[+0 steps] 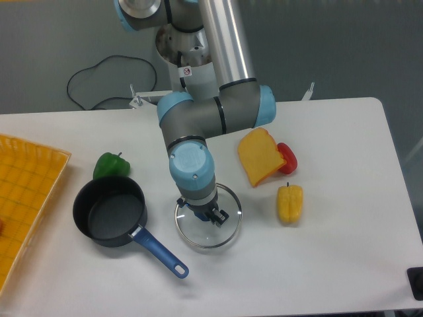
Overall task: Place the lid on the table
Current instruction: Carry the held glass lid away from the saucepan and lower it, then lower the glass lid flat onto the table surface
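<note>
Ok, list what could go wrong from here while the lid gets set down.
1. The lid is glass, held by its centre knob in the end effector; released before it rests flat, it could drop and crack.
2. The saucepan handle lies close on the left; the rim might catch it.
3. The yellow pepper and the orange wedge sit to the right, so drifting that way may bump them.

Behind my white, round-cornered counter (344, 264) lies a plain grey floor (330, 46) (evenly lit), with a black cable (99, 69) looping across it.
</note>
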